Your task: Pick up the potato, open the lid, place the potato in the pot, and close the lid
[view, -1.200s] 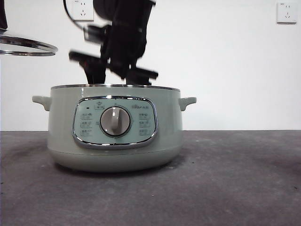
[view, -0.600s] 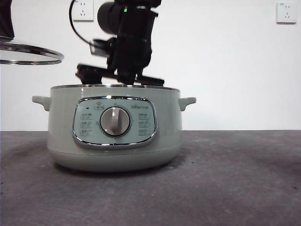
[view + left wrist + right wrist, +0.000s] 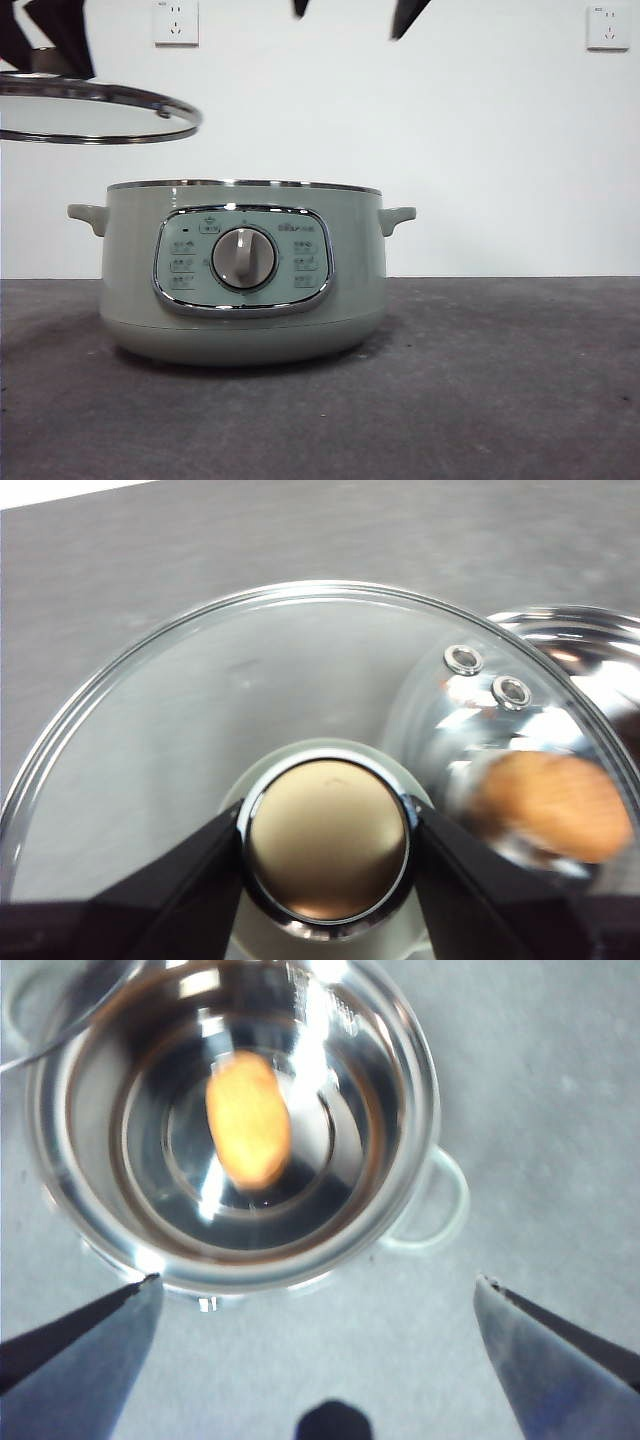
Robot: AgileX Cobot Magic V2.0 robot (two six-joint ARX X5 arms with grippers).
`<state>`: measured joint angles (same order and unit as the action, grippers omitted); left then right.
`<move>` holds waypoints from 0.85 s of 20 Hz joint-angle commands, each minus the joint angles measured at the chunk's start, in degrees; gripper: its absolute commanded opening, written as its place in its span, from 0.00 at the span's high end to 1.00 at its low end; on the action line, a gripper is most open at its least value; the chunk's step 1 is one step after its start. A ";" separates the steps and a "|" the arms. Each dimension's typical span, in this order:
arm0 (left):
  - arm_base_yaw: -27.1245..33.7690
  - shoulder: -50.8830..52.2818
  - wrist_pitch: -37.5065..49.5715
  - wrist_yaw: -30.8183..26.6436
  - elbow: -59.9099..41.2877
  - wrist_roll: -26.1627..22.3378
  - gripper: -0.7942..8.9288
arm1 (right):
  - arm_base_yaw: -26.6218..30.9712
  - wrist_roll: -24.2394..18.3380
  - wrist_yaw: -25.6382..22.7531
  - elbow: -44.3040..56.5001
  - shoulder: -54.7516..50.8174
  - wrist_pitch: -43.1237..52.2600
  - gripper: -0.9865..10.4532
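a: potato (image 3: 247, 1130)? lying inside the pot (image 3: 243, 270), on its steel bottom.

b: lid (image 3: 95, 110)? up beside the pot, knob pinched by left gripper (image 3: 325, 842). right gripper (image 3: 318, 1295) above, jaws wide.

A dark grey matte table (image 3: 500, 400) carried the pale sage-green pot (image 3: 243, 270), which sat directly on it, left of centre

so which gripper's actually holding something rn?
The left gripper: its jaws clamp the lid by its knob. The right gripper is open and empty, above the pot with the potato inside.
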<state>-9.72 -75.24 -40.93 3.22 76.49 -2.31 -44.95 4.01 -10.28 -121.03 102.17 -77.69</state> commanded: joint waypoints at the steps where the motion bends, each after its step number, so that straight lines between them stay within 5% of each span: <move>1: -2.56 -0.07 3.08 0.20 0.42 0.81 0.93 | -0.04 -0.15 -0.28 1.79 -2.86 -1.25 0.31; 8: -10.91 -3.58 6.71 0.17 0.42 0.85 0.93 | -0.02 0.98 -3.50 20.92 -19.93 -1.22 0.31; 17: -18.34 -7.69 10.51 -0.09 0.42 2.34 0.93 | -0.02 8.11 -4.20 41.22 -43.47 0.39 0.31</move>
<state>-28.01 -83.24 -32.56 3.16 76.49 -0.60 -44.93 10.22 -14.35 -80.44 58.52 -77.65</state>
